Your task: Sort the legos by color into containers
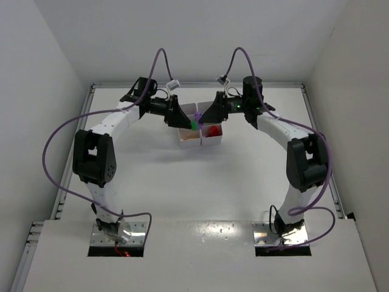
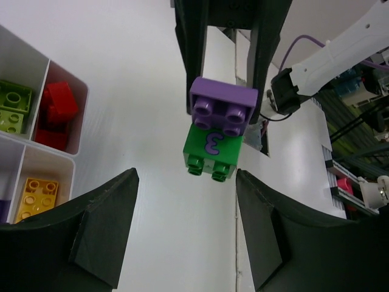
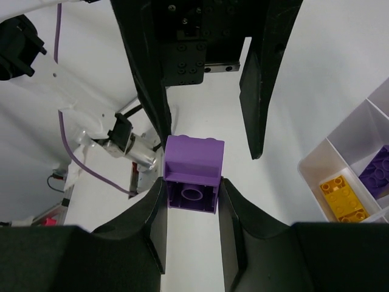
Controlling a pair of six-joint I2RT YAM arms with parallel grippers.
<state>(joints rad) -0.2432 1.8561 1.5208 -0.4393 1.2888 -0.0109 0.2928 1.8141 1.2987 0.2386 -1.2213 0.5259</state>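
Stacked bricks (near the tray)

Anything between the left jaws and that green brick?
Nothing visible. The green brick sits in open air just ahead of the open left gripper. It is plugged onto the purple brick, which the right gripper clamps.

From above, you get tray only partly: far compartments hidden under left gripper and right gripper. Purple brick and green brick too small for detail there. Left wrist: tray cut by left edge; purple piece mere sliver. Right wrist: green brick hidden behind purple brick; tray cut by right edge.
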